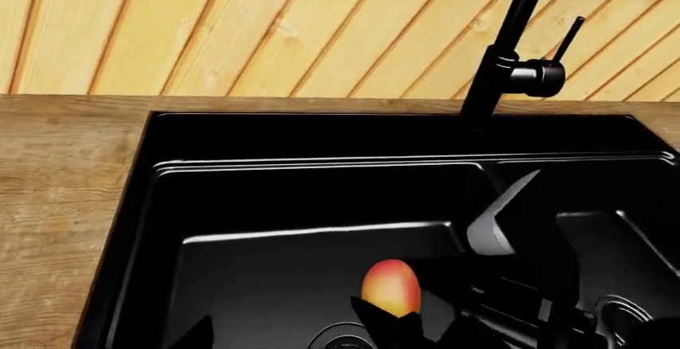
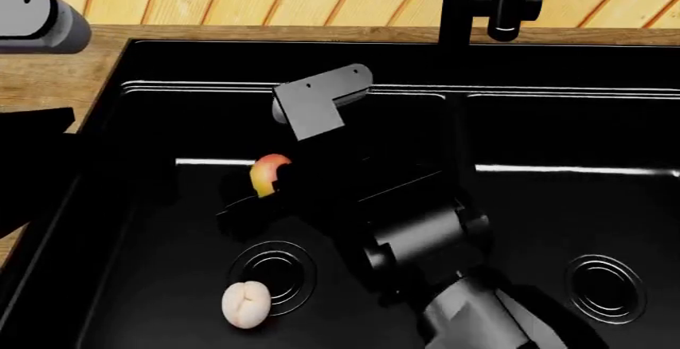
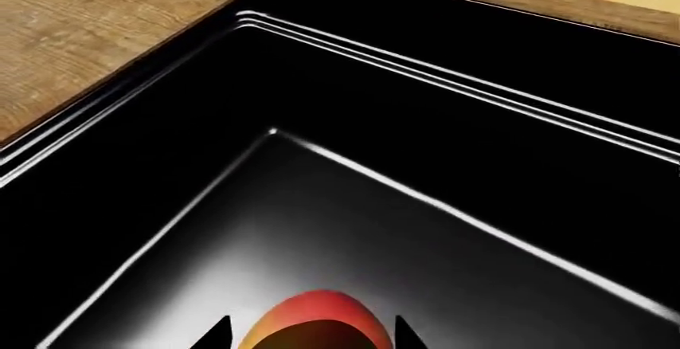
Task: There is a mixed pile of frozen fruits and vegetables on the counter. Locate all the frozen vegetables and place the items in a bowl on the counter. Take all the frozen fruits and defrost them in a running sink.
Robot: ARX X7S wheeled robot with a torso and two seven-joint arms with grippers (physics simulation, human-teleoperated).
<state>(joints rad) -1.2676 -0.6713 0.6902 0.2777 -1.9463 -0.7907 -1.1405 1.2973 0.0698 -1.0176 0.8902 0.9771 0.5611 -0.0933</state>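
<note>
The black double sink (image 2: 552, 205) fills the head view. In its left basin my right gripper (image 2: 251, 199) is shut on the red-yellow mango (image 2: 267, 175), holding it above the basin floor, behind the round drain (image 2: 272, 273). In the right wrist view the mango (image 3: 318, 321) sits between the two fingertips. The pale lobed fruit (image 2: 245, 303) lies on the basin floor by the drain. My left gripper (image 1: 298, 337) hangs open over the same basin, empty, looking at the mango (image 1: 391, 285). The frozen vegetables and the bowl are out of view.
The black faucet (image 2: 459, 6) stands behind the divider between the basins; its lever (image 1: 542, 74) shows in the left wrist view. Wood counter (image 2: 64, 70) borders the sink on the left, with a plank wall (image 1: 266, 30) behind. My left arm (image 2: 32, 18) hovers over that counter.
</note>
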